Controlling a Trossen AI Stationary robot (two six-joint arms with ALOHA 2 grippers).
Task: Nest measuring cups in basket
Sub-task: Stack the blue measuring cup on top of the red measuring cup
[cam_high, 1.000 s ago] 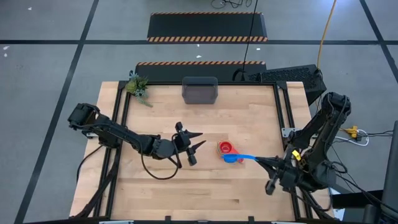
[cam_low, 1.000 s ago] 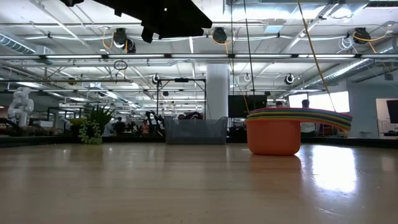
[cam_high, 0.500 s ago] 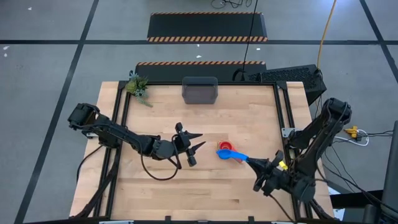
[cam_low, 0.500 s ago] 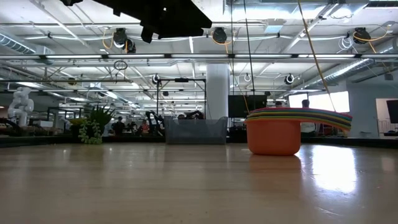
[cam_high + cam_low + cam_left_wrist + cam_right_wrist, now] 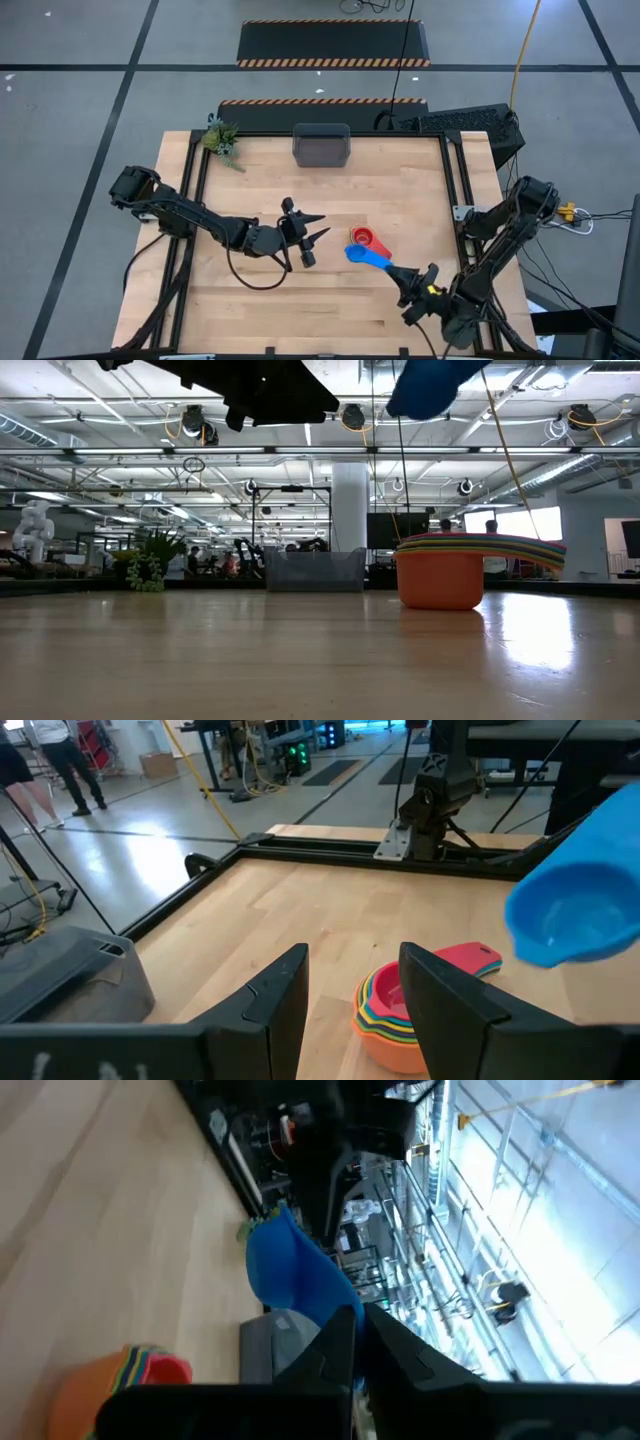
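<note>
Blue cup (image 5: 362, 255) lifted off stack (image 5: 363, 238) (right gripper (image 5: 398, 275)) | basket (image 5: 321, 146) empty

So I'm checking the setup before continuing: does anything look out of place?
Only one thing: the blue cup is off the nested stack, hanging in the air by its handle in the shut right claw. The basket sits empty-looking, far from the stack.

Two dark jointed arms with black cables; right arm (image 5: 500, 240) bears yellow markings

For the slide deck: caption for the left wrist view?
Blue cup held aloft beside nested cup stack, right of the open left jaws.
</note>
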